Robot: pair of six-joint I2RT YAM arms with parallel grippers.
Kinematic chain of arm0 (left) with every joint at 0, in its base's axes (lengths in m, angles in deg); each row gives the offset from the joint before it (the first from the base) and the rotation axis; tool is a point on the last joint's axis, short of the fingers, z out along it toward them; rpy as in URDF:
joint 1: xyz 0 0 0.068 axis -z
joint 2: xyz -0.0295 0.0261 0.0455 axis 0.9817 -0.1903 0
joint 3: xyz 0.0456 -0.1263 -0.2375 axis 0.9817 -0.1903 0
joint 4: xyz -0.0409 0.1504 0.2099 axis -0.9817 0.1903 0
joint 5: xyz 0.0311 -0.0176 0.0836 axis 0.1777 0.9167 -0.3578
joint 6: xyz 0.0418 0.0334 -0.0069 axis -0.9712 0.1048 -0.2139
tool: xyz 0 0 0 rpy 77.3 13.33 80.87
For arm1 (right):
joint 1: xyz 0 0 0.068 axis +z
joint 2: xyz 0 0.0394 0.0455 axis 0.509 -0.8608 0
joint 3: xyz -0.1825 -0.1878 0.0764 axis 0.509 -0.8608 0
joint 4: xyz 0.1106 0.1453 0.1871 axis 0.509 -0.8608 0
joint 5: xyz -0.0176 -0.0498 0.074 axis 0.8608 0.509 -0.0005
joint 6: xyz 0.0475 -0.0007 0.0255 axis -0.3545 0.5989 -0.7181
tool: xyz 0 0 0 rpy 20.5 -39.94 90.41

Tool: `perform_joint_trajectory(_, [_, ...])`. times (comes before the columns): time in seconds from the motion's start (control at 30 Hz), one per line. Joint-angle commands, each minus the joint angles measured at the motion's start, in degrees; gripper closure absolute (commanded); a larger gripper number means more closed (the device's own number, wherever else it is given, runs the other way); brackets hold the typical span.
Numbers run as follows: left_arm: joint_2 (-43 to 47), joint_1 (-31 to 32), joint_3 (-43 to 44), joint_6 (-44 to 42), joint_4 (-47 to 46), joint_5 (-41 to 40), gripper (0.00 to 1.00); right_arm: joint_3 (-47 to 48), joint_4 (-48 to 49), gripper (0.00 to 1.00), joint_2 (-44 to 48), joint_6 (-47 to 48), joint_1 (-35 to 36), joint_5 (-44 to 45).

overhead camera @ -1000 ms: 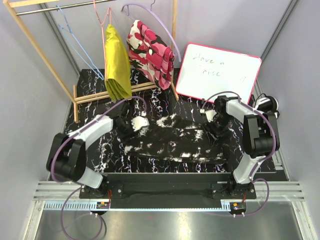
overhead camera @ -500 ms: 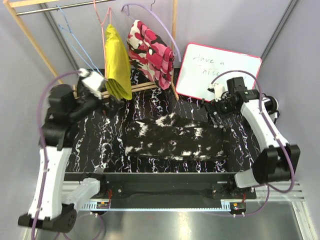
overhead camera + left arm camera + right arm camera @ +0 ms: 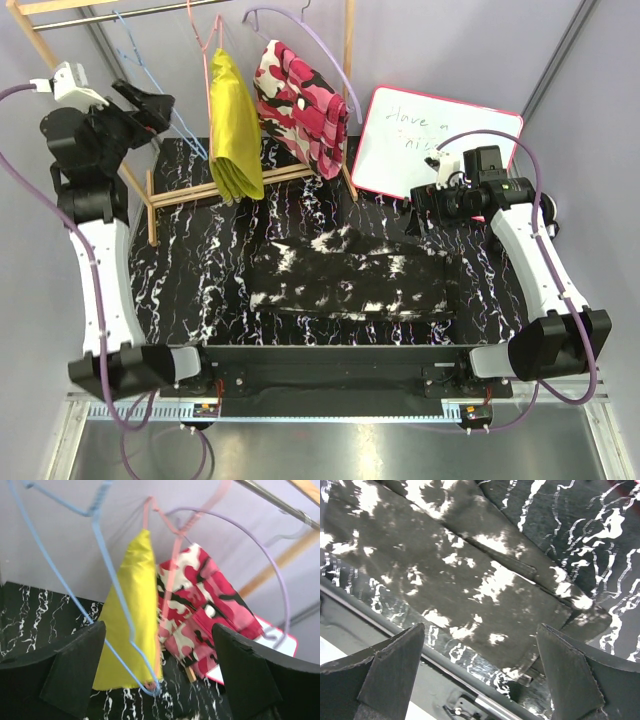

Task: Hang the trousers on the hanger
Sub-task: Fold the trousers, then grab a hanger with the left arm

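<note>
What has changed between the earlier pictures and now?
Both arms rose from the trousers. The left gripper swung up and left to the light-blue hanger on the rack; the right gripper lifted above the trousers' right end. Both now stand open and hold nothing. The trousers stayed folded on the table, the hanger stayed on the rack.

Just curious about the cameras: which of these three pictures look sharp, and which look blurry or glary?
Top view: sharp, evenly lit, with a bright sheen on the metal sheet at the bottom. Left wrist view: soft throughout, the hanger smeared. Right wrist view: the trousers slightly blurred, no glare.
</note>
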Motion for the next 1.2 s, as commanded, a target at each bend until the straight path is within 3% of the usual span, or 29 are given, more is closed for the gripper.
perform_joint_trajectory(0.0, [-3.4, -4.9, -3.2, 12.4, -12.9, 9.9, 0.14, 1.2, 1.0, 0.00, 0.5, -2.4, 0.1, -4.8])
perform_joint_trajectory(0.03, [-4.8, -5.1, -4.1, 12.5, -17.6, 11.0, 0.20, 1.2, 1.0, 0.00, 0.2, -2.4, 0.1, -5.8])
perform_joint_trajectory(0.17, [-9.1, -5.0, -5.5, 11.1, -27.0, 18.0, 0.30, 0.8, 0.9, 0.00, -0.4, -2.2, 0.1, -7.1])
perform_joint_trajectory(0.3, [-12.3, -5.0, -7.1, 14.3, -34.3, 21.6, 0.34, -0.4, 0.8, 0.01, -0.4, -1.7, 0.1, -7.7])
perform_joint_trajectory(0.57, [-15.0, -5.1, -9.2, 22.5, -47.1, 21.9, 0.60, 0.0, 0.2, 0.04, -1.4, -1.8, 0.1, -7.9])
perform_joint_trajectory(0.67, [-14.4, -5.0, -8.5, 23.8, -50.6, 22.1, 0.71, -0.2, 0.2, 0.05, -1.9, -1.9, 0.1, -8.4])
perform_joint_trajectory(0.83, [-14.3, -5.2, -6.8, 23.0, -51.8, 22.6, 0.98, 0.3, 0.0, 0.06, -2.2, -2.0, 0.1, -9.1])
perform_joint_trajectory(1.17, [-12.5, -6.4, -7.5, 19.2, -48.8, 26.1, 1.00, -0.4, -0.4, 0.06, -1.0, -1.1, 0.1, -9.2])
